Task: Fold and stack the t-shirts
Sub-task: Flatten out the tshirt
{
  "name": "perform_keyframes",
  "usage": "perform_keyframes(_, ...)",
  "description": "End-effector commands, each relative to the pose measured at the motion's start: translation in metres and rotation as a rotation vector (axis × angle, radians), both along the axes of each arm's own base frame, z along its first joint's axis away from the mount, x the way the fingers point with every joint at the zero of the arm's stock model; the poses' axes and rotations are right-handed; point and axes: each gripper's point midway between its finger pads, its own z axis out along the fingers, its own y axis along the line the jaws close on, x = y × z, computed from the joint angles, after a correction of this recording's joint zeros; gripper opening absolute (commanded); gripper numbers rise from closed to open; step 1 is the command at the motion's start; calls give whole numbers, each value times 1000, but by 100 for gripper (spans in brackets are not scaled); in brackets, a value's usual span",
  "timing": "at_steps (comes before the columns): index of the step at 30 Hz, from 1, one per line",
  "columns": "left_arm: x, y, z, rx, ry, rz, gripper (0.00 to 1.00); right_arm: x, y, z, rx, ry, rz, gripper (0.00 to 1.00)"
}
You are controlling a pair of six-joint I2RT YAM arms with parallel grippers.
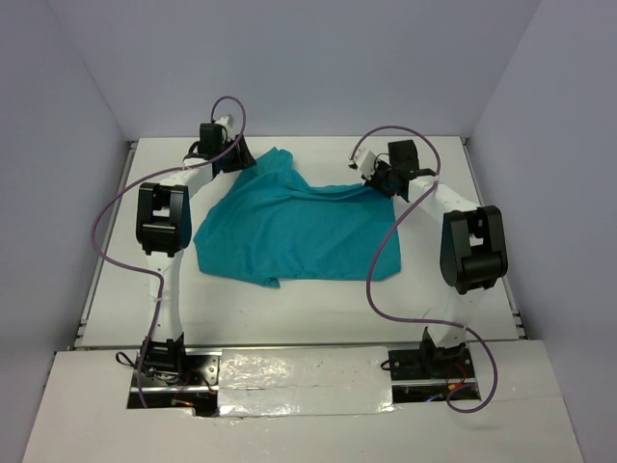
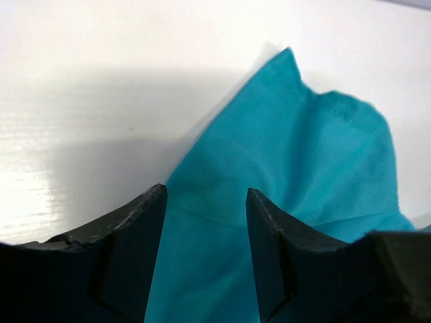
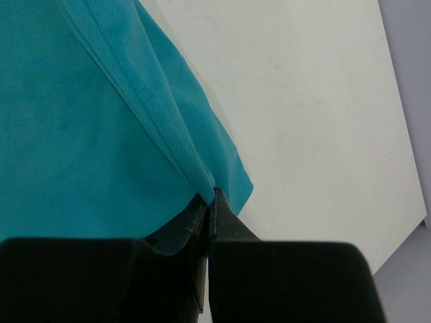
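Seemingly spreading: right gripper (image 3: 207, 198) jaws pinch the t-shirt (image 1: 289, 227) hem; left gripper (image 2: 205, 195) jaws gape over a corner, probably needing a fresh grip.

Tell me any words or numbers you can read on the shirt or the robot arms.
None: no text can be read in any view.
t-shirt: plain teal, no print showing.
left arm, right arm: black and white, no label visible.
table: white, no writing.

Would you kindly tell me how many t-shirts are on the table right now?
1: the teal t-shirt lies midway across the white table; another could hide beneath it.
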Motion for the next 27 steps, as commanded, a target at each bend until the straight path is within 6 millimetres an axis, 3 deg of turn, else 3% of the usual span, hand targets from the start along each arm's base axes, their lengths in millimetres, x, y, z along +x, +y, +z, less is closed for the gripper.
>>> perform_keyframes(1,23,-3,51,15,-146,-4,64,3,-1,26,27,-49,-4,2)
perform_keyframes(7,26,-3,52,17,-168,2,64,3,-1,25,31,-45,-4,2)
perform_keyframes(8,27,-4,39,22,-141,-6,63,3,-1,25,33,-45,-3,2)
perform_keyframes(17,17,-10,15,2,-66,-42,62,4,-1,26,39,-44,-4,2)
perform_keyframes(18,20,-9,19,6,-71,-38,62,4,0,26,41,-42,-2,2)
perform_keyframes(27,12,-5,-15,9,57,-6,61,4,2,33,65,-48,-5,2)
